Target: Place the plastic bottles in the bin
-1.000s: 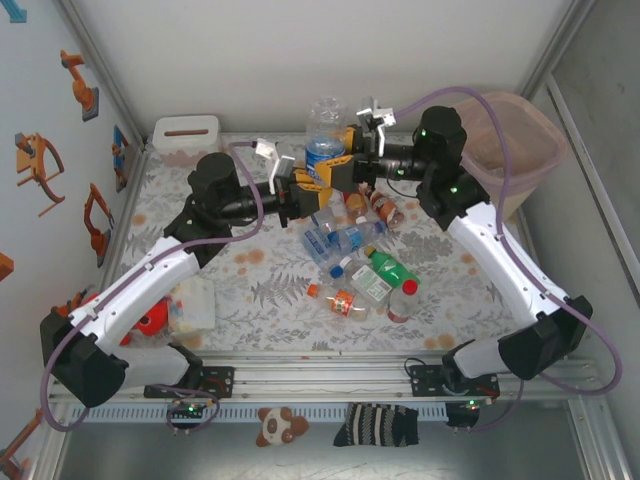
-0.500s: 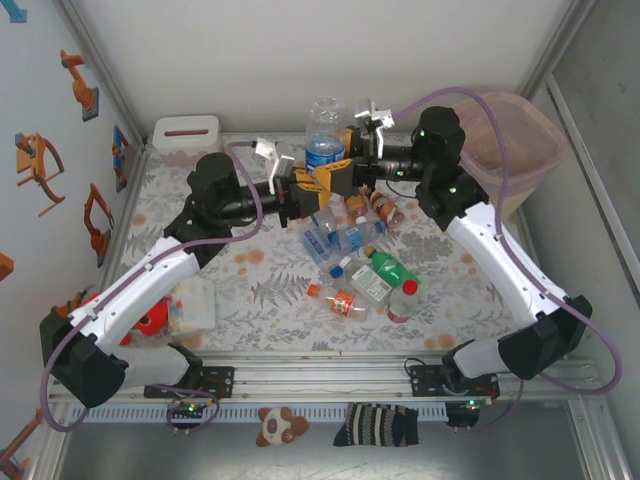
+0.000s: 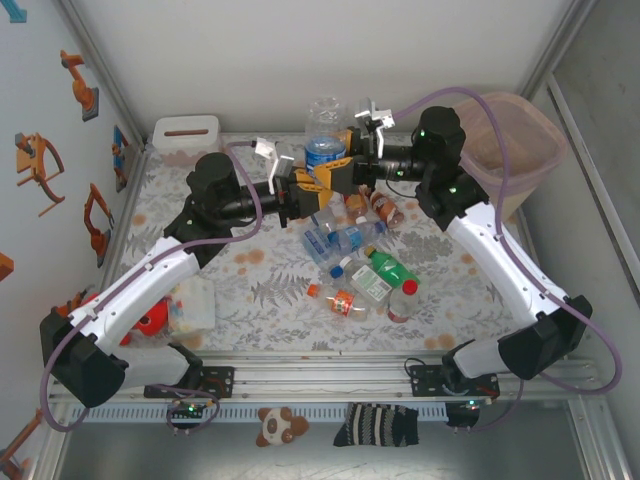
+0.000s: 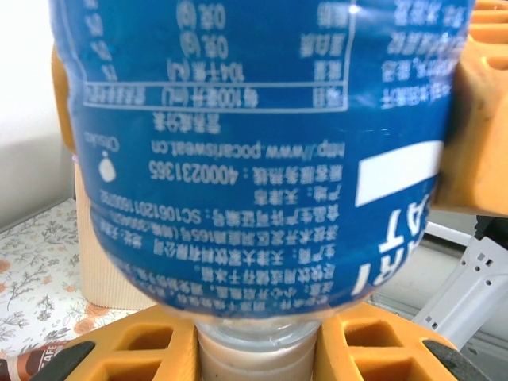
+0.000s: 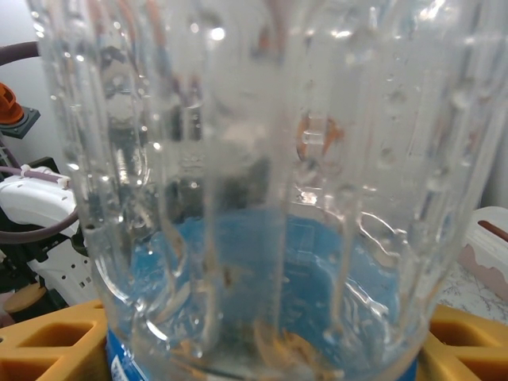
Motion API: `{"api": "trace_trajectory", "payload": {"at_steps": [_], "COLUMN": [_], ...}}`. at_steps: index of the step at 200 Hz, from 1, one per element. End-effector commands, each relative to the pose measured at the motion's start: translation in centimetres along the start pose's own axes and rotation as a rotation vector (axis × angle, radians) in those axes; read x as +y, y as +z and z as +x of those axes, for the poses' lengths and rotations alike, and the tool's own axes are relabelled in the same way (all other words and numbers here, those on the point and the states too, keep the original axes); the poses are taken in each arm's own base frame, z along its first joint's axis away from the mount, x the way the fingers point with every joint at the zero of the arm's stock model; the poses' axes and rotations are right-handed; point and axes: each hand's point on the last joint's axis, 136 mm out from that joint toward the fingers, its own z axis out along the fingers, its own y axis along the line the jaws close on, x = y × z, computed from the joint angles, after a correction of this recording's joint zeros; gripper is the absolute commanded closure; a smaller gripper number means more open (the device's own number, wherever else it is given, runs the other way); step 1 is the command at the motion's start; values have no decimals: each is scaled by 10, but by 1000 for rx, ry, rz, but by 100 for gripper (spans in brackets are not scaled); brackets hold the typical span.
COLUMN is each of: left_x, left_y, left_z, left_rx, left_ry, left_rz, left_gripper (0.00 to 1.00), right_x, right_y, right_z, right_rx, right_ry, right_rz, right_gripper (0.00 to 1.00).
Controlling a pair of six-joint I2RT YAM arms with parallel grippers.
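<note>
The left gripper (image 4: 258,353) pinches the bottle (image 4: 254,159) by its neck, probably for a handover. The right gripper (image 5: 262,349) straddles its body, though I can't tell if it grips. The bin (image 3: 545,140) stands near, behind the right gripper.

Perhaps ten plastic bottles (image 3: 385,268), one bin (image 3: 548,135), one tissue box (image 3: 185,135), one clear container (image 3: 192,305).

www.pocarisweat.cn, 4000231365 on blue-labelled bottle (image 4: 238,159)
</note>
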Motion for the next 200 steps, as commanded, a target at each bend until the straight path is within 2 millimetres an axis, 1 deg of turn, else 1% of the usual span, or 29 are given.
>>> {"api": "trace_trajectory", "payload": {"at_steps": [1, 70, 154, 176, 200], "left_x": [-11, -10, -10, -10, -10], "left_y": [-2, -1, -1, 0, -1], "left_z": [-17, -15, -14, -14, -14], "left_rx": [-45, -41, -36, -35, -37], "left_ry": [28, 25, 21, 20, 22], "left_rz": [32, 33, 36, 37, 36], "left_gripper": [76, 76, 77, 77, 77], "right_x": [19, 22, 23, 23, 24], "right_y": [-3, -4, -5, -5, -5], "right_z": [-25, -32, -35, -35, -35], "right_rx": [-54, -77, -86, -86, -85], "right_ry": [-88, -96, -98, -98, -97], "right_rz": [-16, -16, -14, -14, -16], "right_gripper": [33, 32, 29, 30, 33]}}
